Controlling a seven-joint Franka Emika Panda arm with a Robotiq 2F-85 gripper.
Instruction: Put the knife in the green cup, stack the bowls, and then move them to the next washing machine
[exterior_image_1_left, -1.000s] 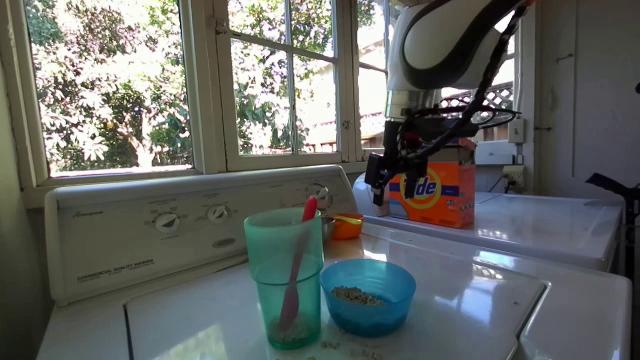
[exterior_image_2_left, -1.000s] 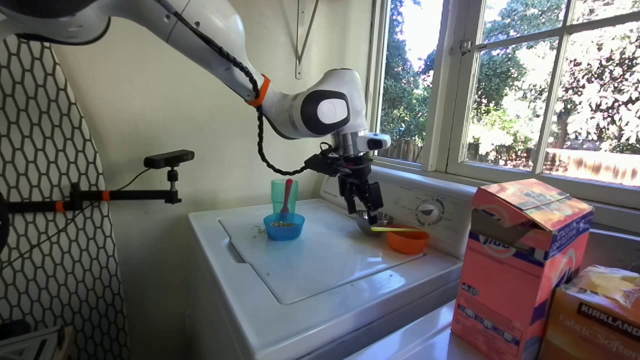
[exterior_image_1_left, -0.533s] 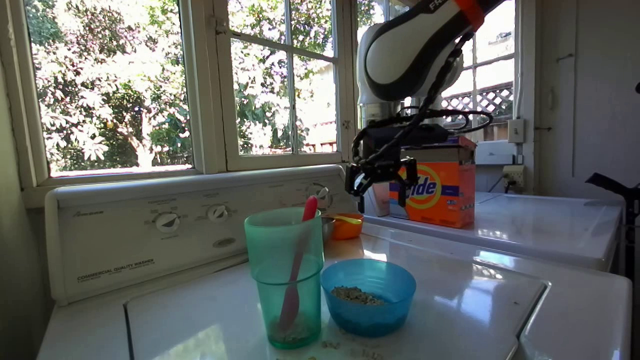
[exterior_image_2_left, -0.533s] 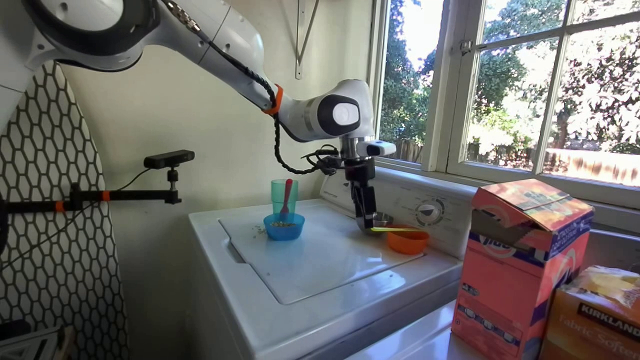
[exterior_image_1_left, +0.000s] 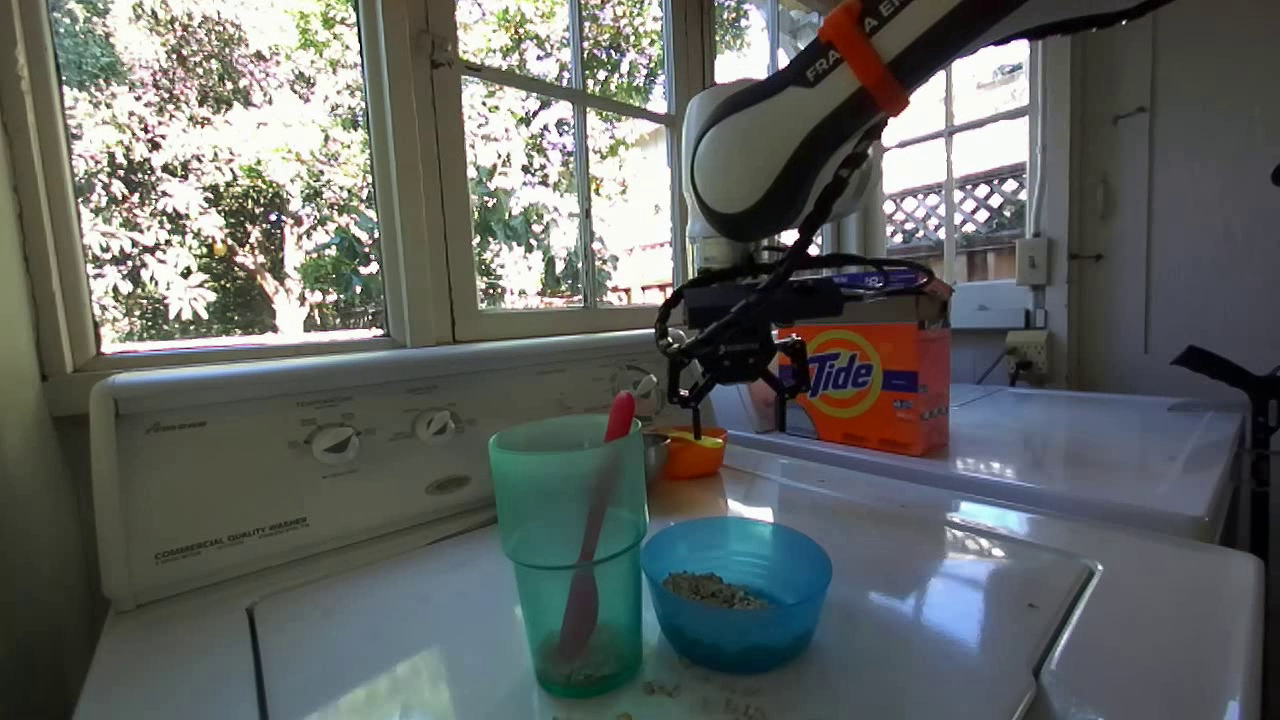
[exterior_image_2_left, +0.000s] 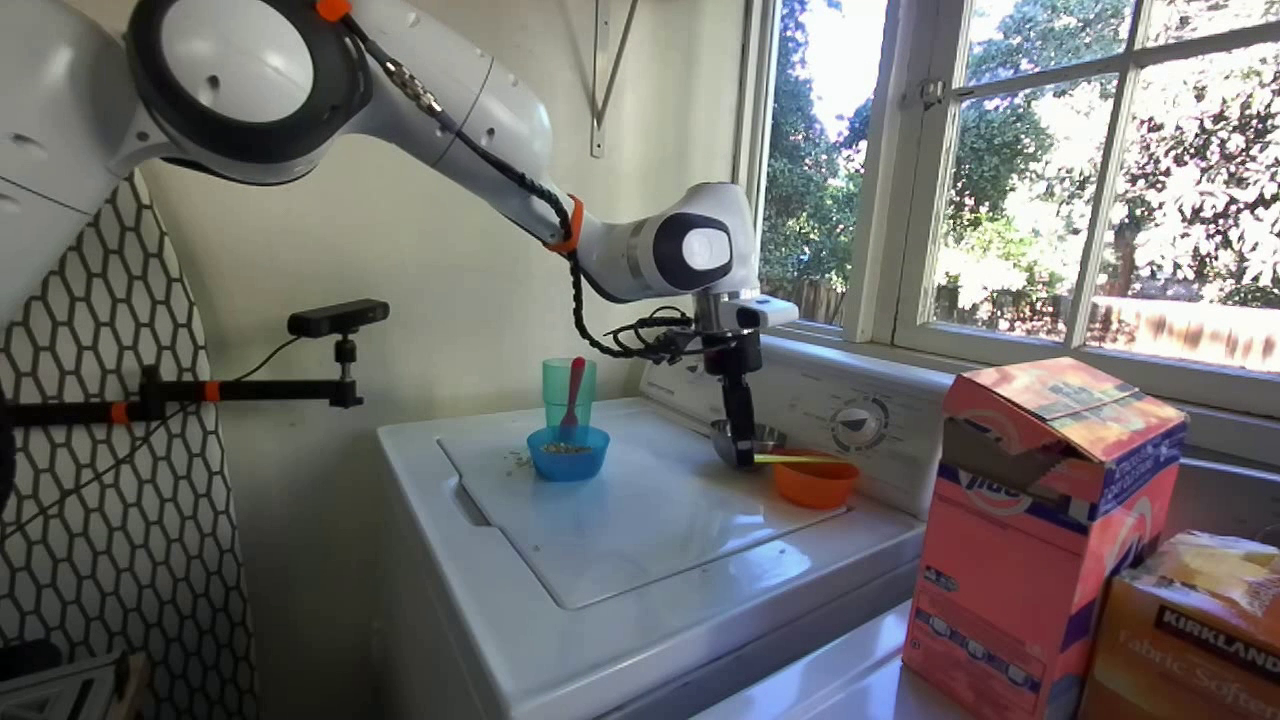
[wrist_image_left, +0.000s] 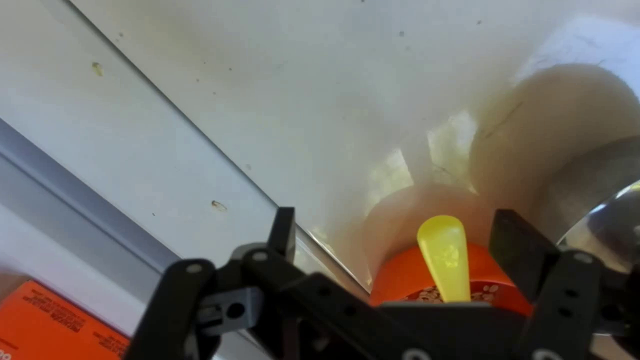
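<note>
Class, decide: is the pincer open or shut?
Open. The wrist view shows the pincer with fingers wide apart, gaps showing either side of the yellow-green knife.

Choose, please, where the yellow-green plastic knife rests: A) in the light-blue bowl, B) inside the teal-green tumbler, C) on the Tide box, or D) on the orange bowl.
D: the wrist view shows the yellow-green plastic knife jutting past the rim of the orange bowl.

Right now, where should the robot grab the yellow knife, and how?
Take the knife by its rounded end, probably from above: that end juts past the rim of the orange bowl, so the open pincer could close across its narrow width.
</note>
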